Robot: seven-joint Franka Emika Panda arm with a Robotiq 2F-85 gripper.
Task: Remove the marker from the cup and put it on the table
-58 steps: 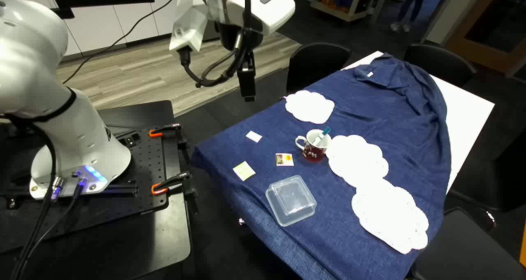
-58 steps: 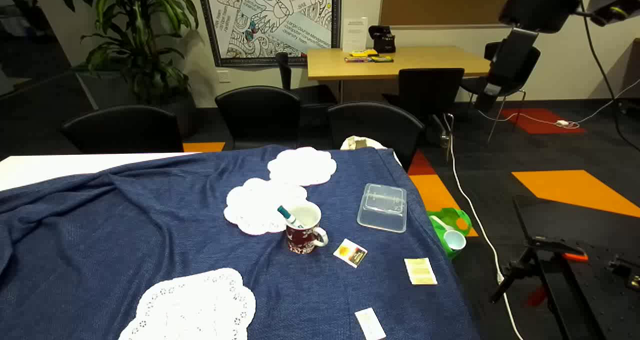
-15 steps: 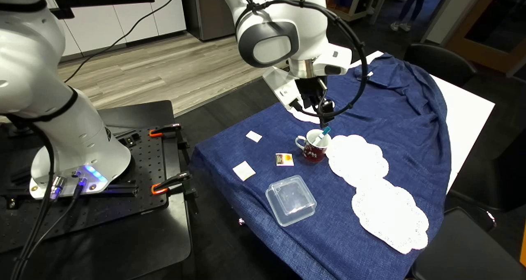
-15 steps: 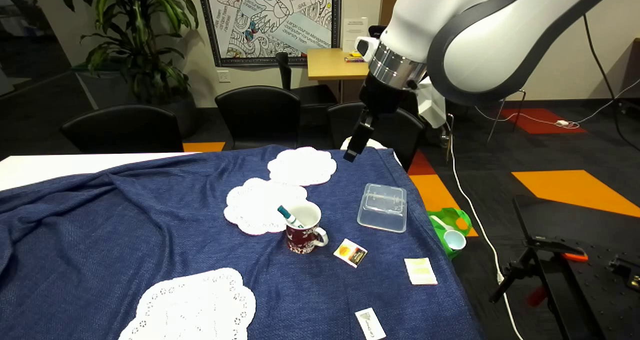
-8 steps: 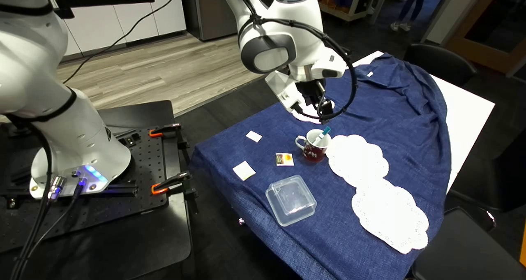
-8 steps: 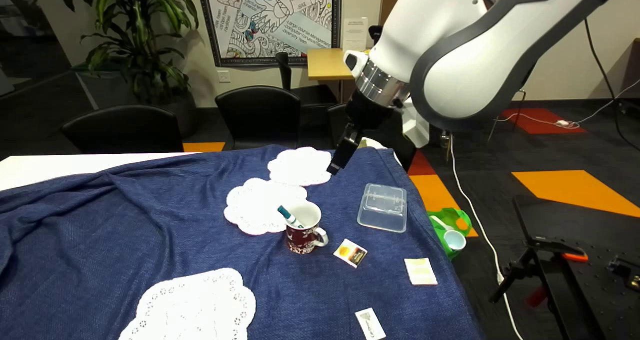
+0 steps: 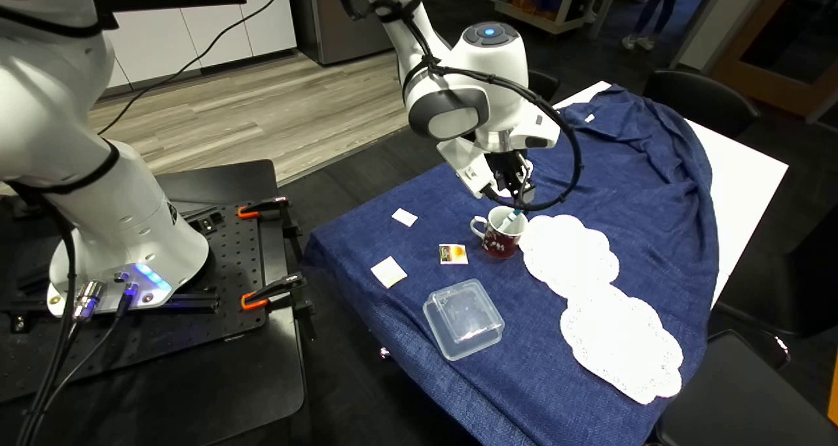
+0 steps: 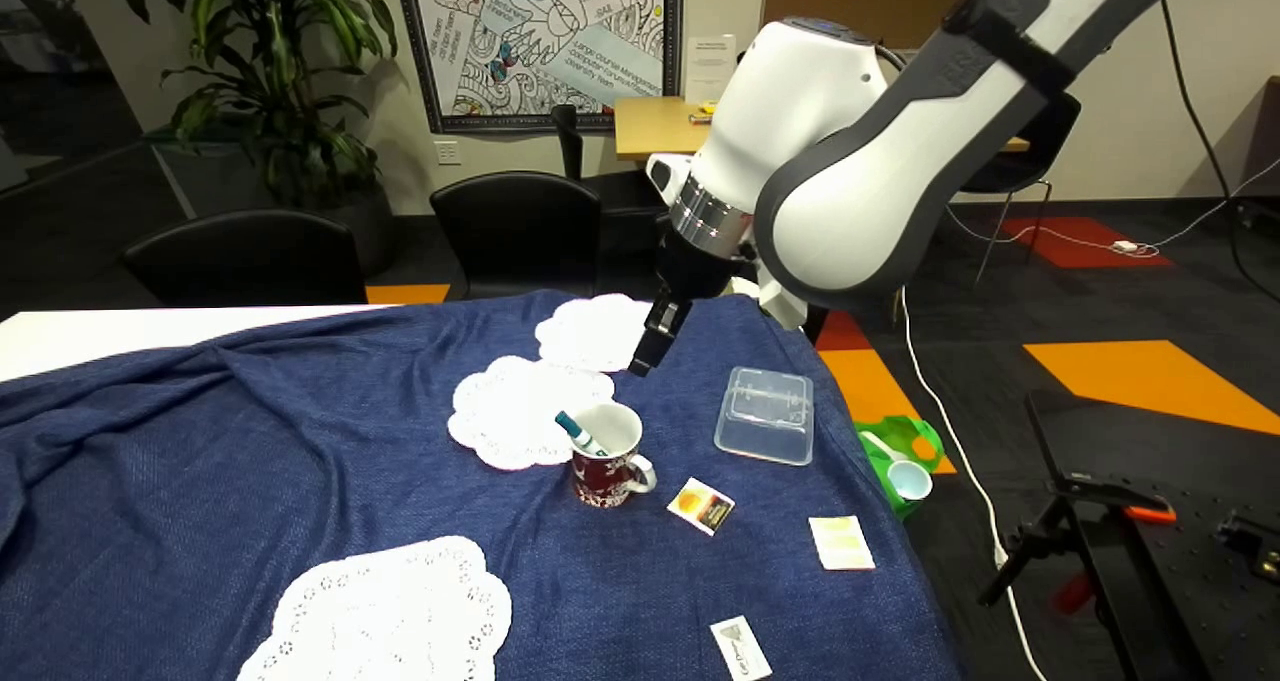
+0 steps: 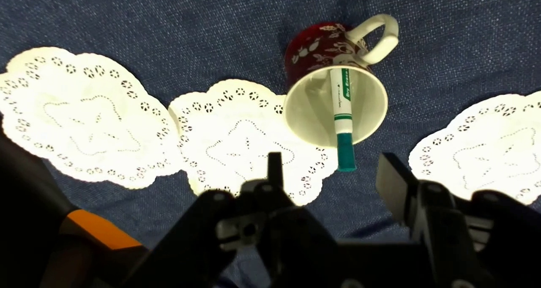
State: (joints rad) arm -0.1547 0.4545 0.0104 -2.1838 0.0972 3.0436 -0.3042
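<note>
"Where's the marker (image 9: 342, 106), and how does it lie?"

"Inside the cup (image 9: 315, 95), which stands upright on the desk (image 8: 600, 591). The marker's long axis slants, its teal cap (image 9: 346, 152) uppermost, poking out on the side away from the handle (image 9: 392, 36)."

"And my tool (image 9: 330, 169)?"

"You have it partly open, gripping nothing. It hangs higher than the cup, near the marker but clear of it; in your wrist view the cap points toward the bottom edge and shows between the jaws."

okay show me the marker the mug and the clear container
Marker (image 9: 341, 108): in the wrist view, its white barrel.
Mug (image 8: 603, 477): in an exterior view, its outer wall.
Clear container (image 7: 465, 317): in an exterior view, its middle.
</note>
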